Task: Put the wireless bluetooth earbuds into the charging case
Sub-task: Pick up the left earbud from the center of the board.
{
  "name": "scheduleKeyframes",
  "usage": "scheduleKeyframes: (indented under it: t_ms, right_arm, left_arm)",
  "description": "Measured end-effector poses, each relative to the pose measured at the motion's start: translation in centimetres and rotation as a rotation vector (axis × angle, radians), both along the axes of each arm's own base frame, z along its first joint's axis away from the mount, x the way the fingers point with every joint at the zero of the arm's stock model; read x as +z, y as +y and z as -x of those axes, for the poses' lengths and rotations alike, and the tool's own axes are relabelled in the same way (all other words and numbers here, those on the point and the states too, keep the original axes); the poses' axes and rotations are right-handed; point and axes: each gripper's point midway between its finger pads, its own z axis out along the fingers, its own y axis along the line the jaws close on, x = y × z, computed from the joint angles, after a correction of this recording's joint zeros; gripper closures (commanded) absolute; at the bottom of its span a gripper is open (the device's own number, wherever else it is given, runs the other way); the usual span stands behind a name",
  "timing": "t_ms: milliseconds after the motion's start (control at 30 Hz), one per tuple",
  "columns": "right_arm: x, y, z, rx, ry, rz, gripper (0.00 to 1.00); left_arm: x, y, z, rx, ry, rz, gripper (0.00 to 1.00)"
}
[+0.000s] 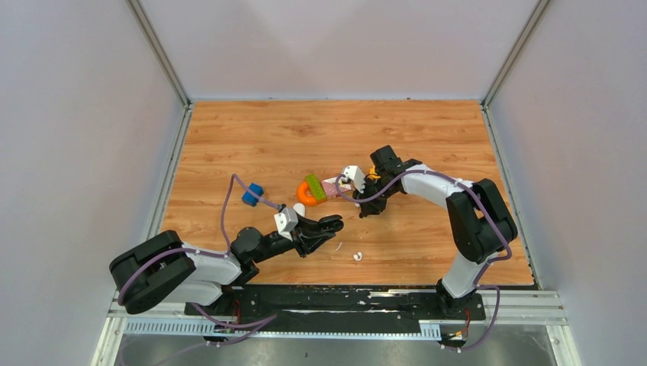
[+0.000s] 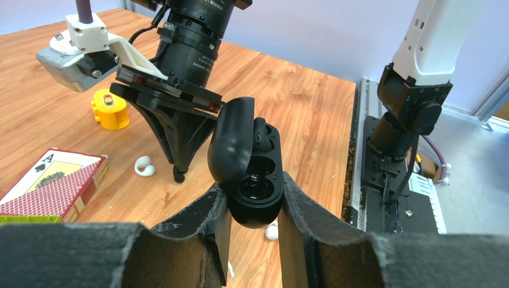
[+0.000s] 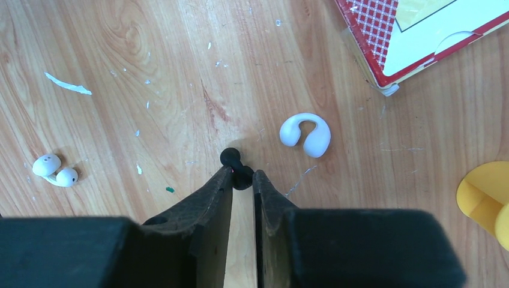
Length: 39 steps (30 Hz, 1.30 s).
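Right claw (image 3: 242, 180) is down on the surface (image 3: 150, 72), fingertips (image 3: 223, 180) on both sides of the black earbud (image 3: 231, 158). We cannot tell how firm the pinch is, if it has closed on the bud at all. The bud lies on the wood, not lifted. It is tiny, matte black and has two lobes. The near lobe is between the tips and the far lobe pokes out ahead. Its long axis runs roughly along the fingers, tilted a little left, so the jaws would squeeze across the short width.

Left claw (image 2: 256, 207) is grasping the charging case (image 2: 255, 180) by its lower body and holds it off the surface. The lid (image 2: 231, 141) is hinged open to the left. The upper socket holds a seated black bud (image 2: 259, 131). The lower socket (image 2: 255, 187) looks vacant.

The key relation is that the case sits just left of the right claw in the top view, a bit nearer the arm bases. We judge the next move to be closing on the bud if it is not yet gripped, then a short lift and carry toward that free socket by the right arm.

One curved white earbud (image 3: 305, 134) lies just right of the black one, and another white earbud (image 3: 54, 170) is well off to the left. The playing-card box (image 3: 420, 36) and a yellow toy (image 3: 486, 204) are also near, so there is some clutter risk.
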Motion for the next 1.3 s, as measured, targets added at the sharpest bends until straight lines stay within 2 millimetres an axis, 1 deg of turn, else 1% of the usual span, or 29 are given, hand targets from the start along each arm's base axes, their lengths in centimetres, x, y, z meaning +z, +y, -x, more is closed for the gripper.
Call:
scheduleKeyframes:
  t_ms: [200,333,567,833,1000,1100,1300]
  right_arm:
    - [0.0,0.01,0.01,0.001,0.0,0.0,0.76]
    - [0.05,0.11,0.09,0.004,0.003,-0.007,0.76]
    - [0.07,0.21,0.15,0.007,0.006,-0.012,0.8]
    - [0.08,0.23,0.12,0.013,0.002,-0.012,0.78]
    - [0.07,0.32,0.19,0.019,0.0,-0.012,0.8]
    - [0.0,0.46,0.31,0.026,0.001,-0.011,0.83]
    - [-0.23,0.74,0.46,0.037,0.007,-0.009,0.96]
  left_arm:
    - [0.0,-0.02,0.05,-0.003,0.0,0.0,1.0]
    - [-0.01,-0.02,0.06,-0.003,0.0,-0.001,1.0]
    - [-0.01,-0.02,0.06,-0.003,0.0,-0.001,1.0]
    - [-0.01,-0.02,0.06,-0.003,0.0,-0.001,1.0]
    - [-0.02,-0.02,0.06,-0.003,0.0,-0.001,1.0]
    - [-0.02,-0.02,0.06,-0.003,0.0,-0.001,1.0]
    - [-0.14,-0.02,0.06,-0.003,0.003,-0.005,1.0]
